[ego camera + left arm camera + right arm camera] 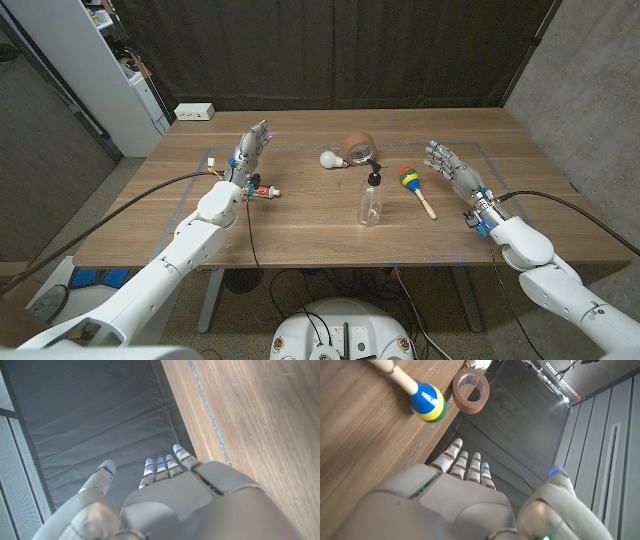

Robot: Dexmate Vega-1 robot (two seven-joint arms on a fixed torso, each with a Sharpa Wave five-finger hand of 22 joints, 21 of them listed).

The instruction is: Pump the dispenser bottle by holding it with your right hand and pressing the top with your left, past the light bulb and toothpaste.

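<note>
A clear dispenser bottle with a black pump top stands upright near the middle of the wooden table. A white light bulb lies behind it to the left. A toothpaste tube lies at the left, just beside my left wrist. My left hand is raised at the left with its fingers straight and apart, holding nothing. My right hand is up at the right of the bottle, fingers spread, also holding nothing. Both hands are well apart from the bottle.
A roll of brown tape stands behind the bottle. A colourful maraca with a wooden handle lies between the bottle and my right hand. A white power strip sits at the far left edge.
</note>
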